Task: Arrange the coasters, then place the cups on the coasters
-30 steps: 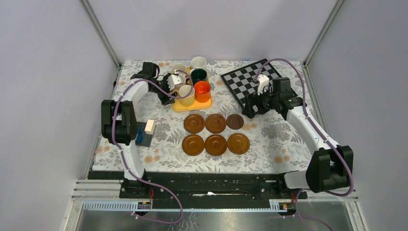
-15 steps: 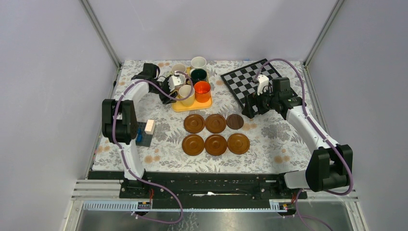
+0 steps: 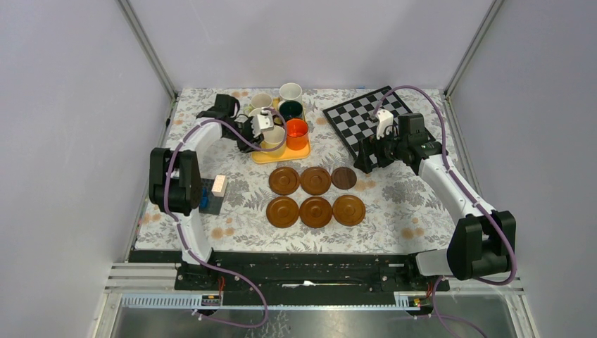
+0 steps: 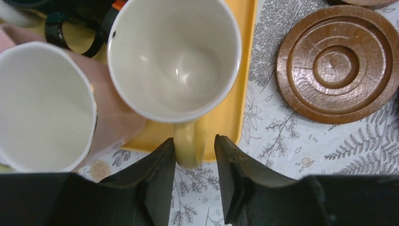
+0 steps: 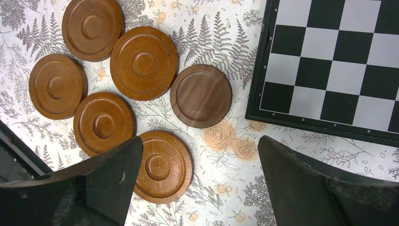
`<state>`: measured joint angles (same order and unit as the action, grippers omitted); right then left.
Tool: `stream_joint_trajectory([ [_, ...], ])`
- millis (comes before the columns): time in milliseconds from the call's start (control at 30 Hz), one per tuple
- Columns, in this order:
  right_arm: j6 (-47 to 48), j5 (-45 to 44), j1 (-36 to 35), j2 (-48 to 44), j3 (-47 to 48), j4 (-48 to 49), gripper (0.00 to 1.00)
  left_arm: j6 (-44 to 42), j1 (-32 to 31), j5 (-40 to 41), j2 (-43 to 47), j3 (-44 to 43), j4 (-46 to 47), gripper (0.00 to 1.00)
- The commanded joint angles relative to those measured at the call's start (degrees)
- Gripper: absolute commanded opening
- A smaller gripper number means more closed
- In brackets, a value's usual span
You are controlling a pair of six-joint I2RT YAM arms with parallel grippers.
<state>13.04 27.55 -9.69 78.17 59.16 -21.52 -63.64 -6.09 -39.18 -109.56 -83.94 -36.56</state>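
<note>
Left gripper has narrowed around the handle of the yellow mug, lower centre — not yet clamped. An off-centre squeeze could shove it into the pink mug; right gripper gapes wide, empty.

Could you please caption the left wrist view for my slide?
Left gripper straddles handle of yellow cup standing on yellow tray.

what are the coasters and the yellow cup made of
The coasters look like turned wood with a satin varnish: grain lines and lathe rings show. The yellow cup looks like glazed ceramic, going by glossy highlights inside; plastic can't be ruled out.
</note>
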Motion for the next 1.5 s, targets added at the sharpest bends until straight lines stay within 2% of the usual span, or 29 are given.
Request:
stream_joint_trajectory([
  [0, 0.5, 0.0, 0.4, 0.2, -0.1, 1.1, 0.99, 2.6, -2.2, 1.4, 2.0, 0.1, 1.1, 0.41],
  [267, 0.5, -0.2, 0.4, 0.2, -0.3, 1.2, 0.99, 6.5, -4.1, 6.1, 0.0, -0.3, 3.5, 0.43],
  [467, 0.6, -0.3, 0.4, 0.1, -0.4, 1.2, 0.99, 11.9, -4.8, 7.2, -0.5, 0.8, 6.5, 0.39],
  [800, 0.6, -0.4, 0.4, -0.2, 0.1, 1.0, 0.99, 14.1, -4.9, 6.8, 2.5, 4.4, 7.1, 0.18],
  [933, 0.3, -0.2, 0.3, -1.0, 0.5, 0.6, 0.99, 15.7, -4.9, 7.4, 4.2, 4.8, 7.1, 0.0],
  [1233, -1.1, -0.3, 1.1, -2.8, 1.7, 0.3, 1.0, 24.9, -4.9, 7.1, 9.2, 3.6, 7.2, 0.0],
  [1467, -4.6, 0.7, 4.4, -3.8, 2.2, 1.1, 1.0, 31.9, -5.7, 4.0, 14.4, 2.6, 8.8, 0.0],
])
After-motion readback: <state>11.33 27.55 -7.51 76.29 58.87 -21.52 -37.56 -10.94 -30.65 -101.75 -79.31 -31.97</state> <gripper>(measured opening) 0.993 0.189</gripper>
